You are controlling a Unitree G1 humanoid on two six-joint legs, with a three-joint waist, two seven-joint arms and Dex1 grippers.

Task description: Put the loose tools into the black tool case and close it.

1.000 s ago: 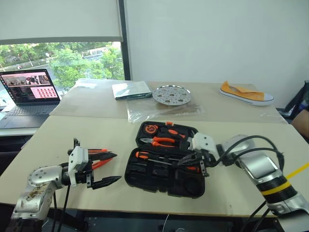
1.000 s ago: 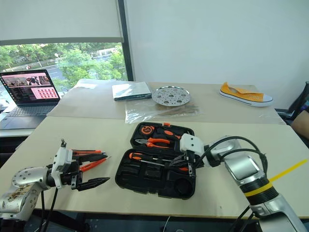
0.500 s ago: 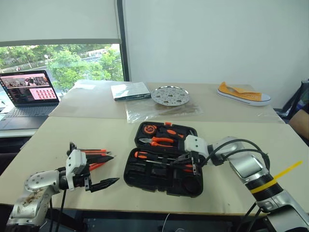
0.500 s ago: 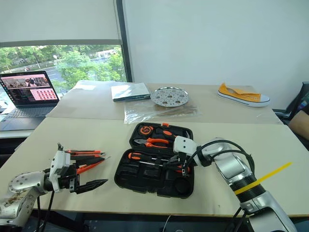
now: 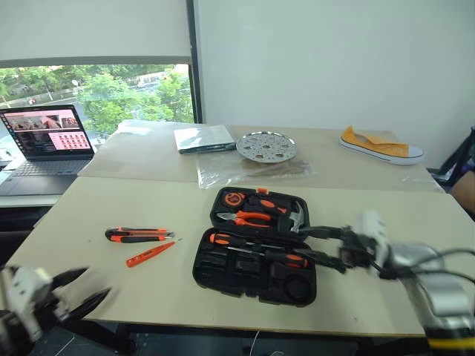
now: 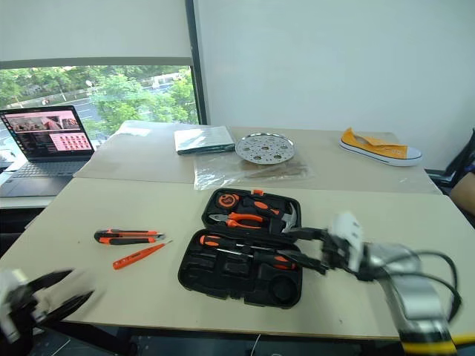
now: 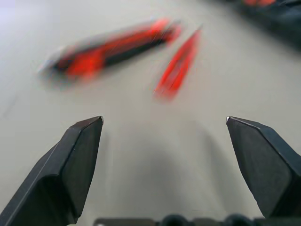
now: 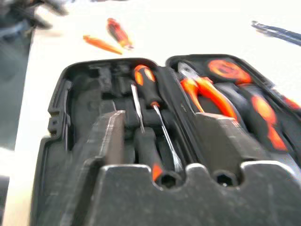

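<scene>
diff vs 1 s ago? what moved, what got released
Right gripper has backed out of the black tool case toward the robot's right and opened, empty; a screwdriver lies in the case where it was working. Left gripper has pulled back to the table's near left edge, open and empty. Utility knife and slim orange tool stay loose on the table; case still open.

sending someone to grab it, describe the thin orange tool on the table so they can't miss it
On the near table, look left of the open black tool case. Two tools lie there; the slim orange tool is the nearer, slanted one. Unlike the thicker orange-black utility knife behind it, it is thin and all orange.
</scene>
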